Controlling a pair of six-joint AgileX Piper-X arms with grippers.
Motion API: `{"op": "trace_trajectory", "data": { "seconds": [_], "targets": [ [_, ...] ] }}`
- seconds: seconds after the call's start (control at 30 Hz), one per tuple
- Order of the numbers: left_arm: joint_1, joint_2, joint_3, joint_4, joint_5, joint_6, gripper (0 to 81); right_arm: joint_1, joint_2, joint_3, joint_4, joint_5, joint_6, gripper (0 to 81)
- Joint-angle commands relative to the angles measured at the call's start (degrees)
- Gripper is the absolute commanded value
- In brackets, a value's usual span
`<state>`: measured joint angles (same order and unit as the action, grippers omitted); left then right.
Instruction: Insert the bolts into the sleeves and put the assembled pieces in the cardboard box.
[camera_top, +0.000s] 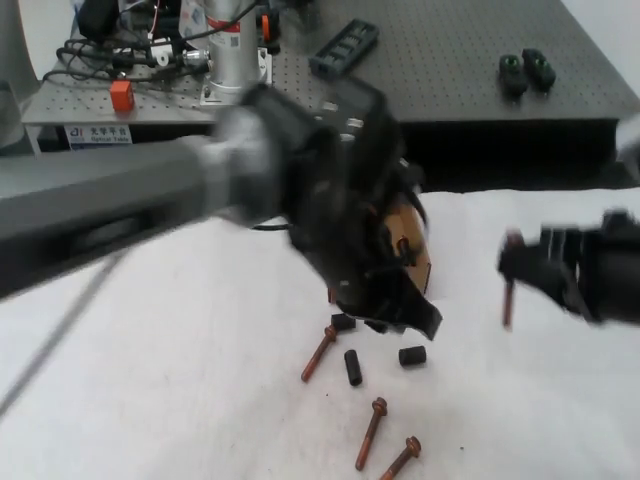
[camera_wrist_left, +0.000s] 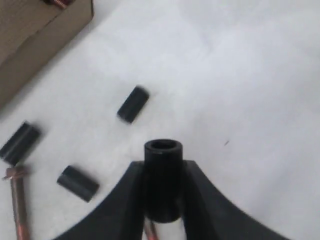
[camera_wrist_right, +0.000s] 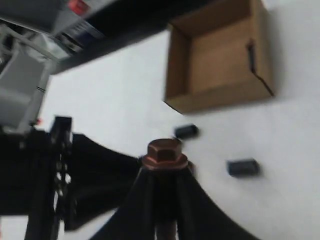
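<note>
Clamping a black sleeve (camera_wrist_left: 163, 150), the left gripper (camera_wrist_left: 164, 172) hangs mid-frame in the high view; the right gripper (camera_wrist_right: 165, 172) pinches a bolt (camera_wrist_right: 165, 152) at right. The cardboard box (camera_top: 412, 245) sits centre, partly behind the left gripper.

A cardboard box (camera_top: 408, 238) sits mid-bench on a cloth (camera_top: 160, 390). Three loose sleeves (camera_top: 353, 367) lie just in front of it, with three bolts (camera_top: 371, 432) nearer still. The left gripper (camera_wrist_left: 163, 167), holding a sleeve (camera_wrist_left: 163, 192), hangs above them. The right gripper (camera_top: 512, 268), holding a bolt (camera_top: 508, 302), is well to the box's right.
</note>
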<state>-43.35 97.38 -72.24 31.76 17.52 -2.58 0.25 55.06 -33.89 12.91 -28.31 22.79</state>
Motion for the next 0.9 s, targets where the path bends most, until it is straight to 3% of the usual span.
{"op": "trace_trajectory", "data": {
  "seconds": [0.0, 0.07, 0.23, 0.87],
  "targets": [
    [0.21, -7.32, 11.96, -12.66, 7.75, -1.43, 0.7, 3.93, -0.12, -0.20, -12.13, -2.31, 5.52, 1.1],
    [0.17, -12.06, 18.95, -22.69, 14.30, -2.51, 0.7, 6.61, 0.55, -0.20, -17.28, -2.73, 7.40, 1.1],
    [0.29, -18.89, 28.22, -39.45, 16.63, -10.82, 0.7, 11.05, 1.45, -0.20, -22.77, -0.47, 8.54, 1.1],
    [0.31, -20.69, 29.14, -46.77, 14.35, -17.10, 0.7, 14.94, 1.86, -0.20, -17.06, -1.09, 8.04, 1.1]
  ]
}}
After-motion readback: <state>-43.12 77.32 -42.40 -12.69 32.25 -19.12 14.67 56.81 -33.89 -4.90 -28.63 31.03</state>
